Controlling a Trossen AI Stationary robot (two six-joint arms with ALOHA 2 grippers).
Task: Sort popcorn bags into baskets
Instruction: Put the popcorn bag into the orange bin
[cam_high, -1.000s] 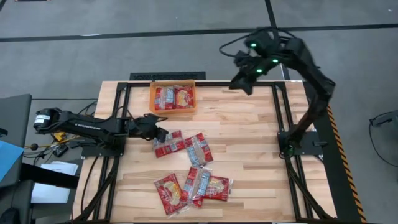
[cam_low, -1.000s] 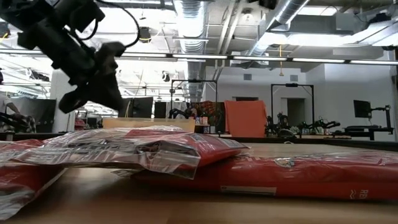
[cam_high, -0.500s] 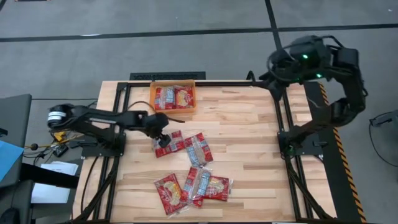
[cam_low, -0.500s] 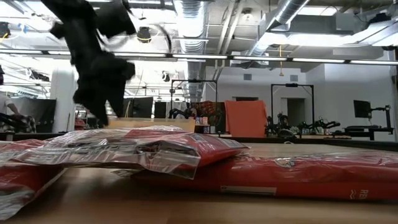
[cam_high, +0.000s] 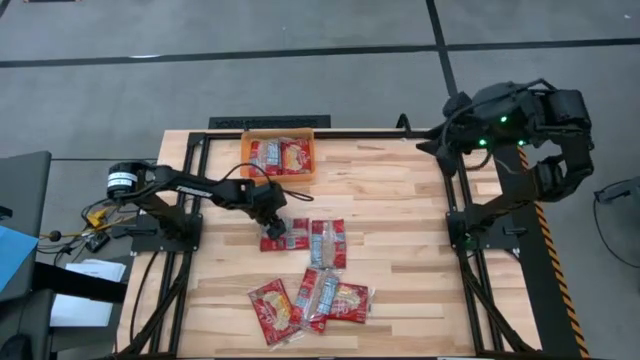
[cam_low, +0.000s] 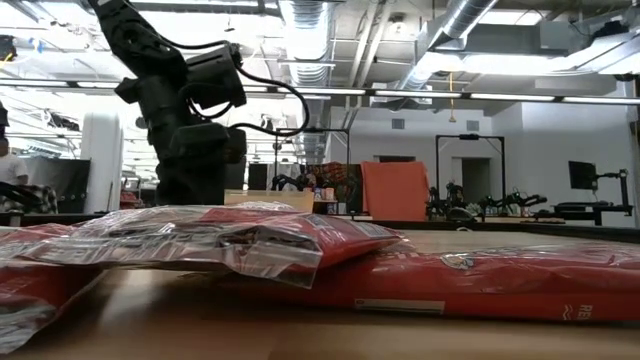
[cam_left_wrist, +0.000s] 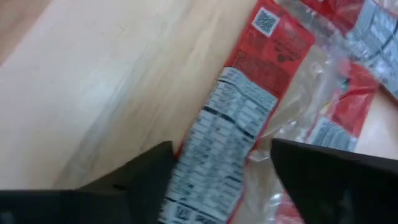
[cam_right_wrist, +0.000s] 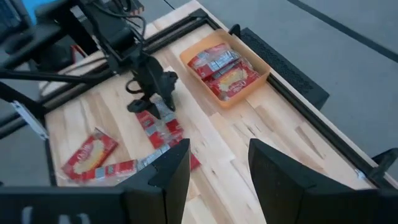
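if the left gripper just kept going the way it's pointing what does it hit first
Most likely the popcorn bag right under it. The left gripper points down at the table, fingers open, and its wrist view shows that packet's grey label panel lying between them. Whether it already touches is unclear.

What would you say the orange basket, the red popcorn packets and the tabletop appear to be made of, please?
The shallow orange basket looks like thin moulded plastic, smooth and possibly slightly translucent. The flat red popcorn packets seem wrapped in glossy clear film: it crinkles and catches highlights. The pale tabletop looks like jointed wooden planks with visible grain and a satin finish.
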